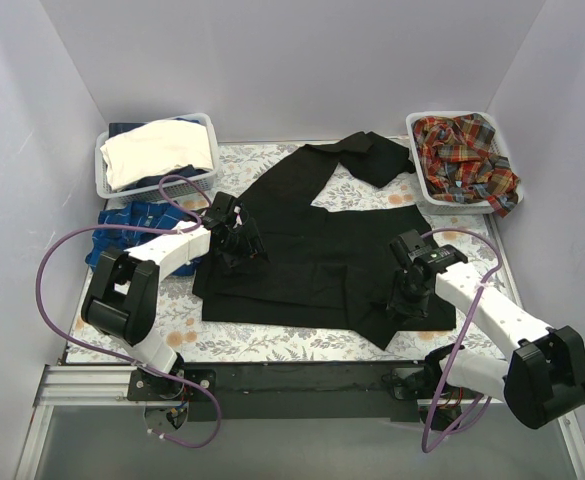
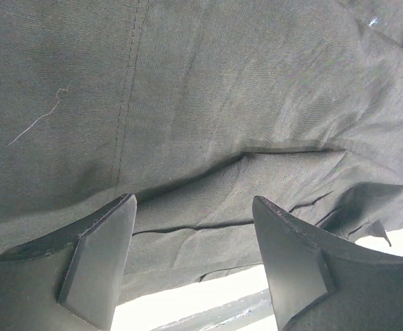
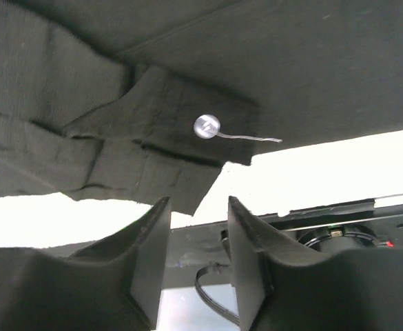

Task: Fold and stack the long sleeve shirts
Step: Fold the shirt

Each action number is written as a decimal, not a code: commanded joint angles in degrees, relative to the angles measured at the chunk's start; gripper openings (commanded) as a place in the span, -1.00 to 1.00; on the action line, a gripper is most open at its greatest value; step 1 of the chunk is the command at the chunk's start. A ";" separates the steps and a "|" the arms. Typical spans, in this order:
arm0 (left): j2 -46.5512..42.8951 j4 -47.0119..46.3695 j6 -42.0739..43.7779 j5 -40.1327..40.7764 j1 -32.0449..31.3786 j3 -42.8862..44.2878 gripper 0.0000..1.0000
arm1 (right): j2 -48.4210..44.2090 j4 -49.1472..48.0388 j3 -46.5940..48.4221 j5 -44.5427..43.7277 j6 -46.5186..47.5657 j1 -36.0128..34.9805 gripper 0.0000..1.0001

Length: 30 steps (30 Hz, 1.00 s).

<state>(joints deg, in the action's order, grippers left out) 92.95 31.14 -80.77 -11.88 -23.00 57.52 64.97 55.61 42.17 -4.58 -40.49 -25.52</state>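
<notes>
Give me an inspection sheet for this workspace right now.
Surface: floral table cover, mostly under cloth.
Job's things: black shirt spread out at centre; blue checked shirt bunched at left edge; red plaid shirts in right basket.
Clutter: left basket holding cream cloth.
Tools: left tool open over black shirt; right tool open by its near right corner.
Cables: purple cable looping off each arm.
Surroundings: plain white walls.

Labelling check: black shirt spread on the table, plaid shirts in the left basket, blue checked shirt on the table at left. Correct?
Not quite. The plaid shirts lie in the right basket, not the left; the top external view shows it. The rest holds: the black shirt is spread on the table and the blue checked shirt lies on the table at left.
</notes>
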 commanded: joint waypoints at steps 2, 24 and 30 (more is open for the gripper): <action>-3.65 0.42 1.41 -0.43 0.06 0.05 0.36 | -2.13 1.07 2.38 -6.05 -5.12 -0.06 0.10; -4.44 0.94 1.49 0.28 0.06 -0.21 0.36 | 7.26 -4.11 2.65 -11.50 -2.76 3.46 0.30; -4.27 1.03 1.49 0.37 0.06 -0.12 0.37 | 11.22 -8.24 3.35 -9.40 1.81 3.63 0.20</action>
<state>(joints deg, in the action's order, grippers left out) 91.81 31.53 -79.88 -11.84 -22.98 57.49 74.32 50.96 43.83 -14.55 -42.19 -22.13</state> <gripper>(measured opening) 0.684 0.627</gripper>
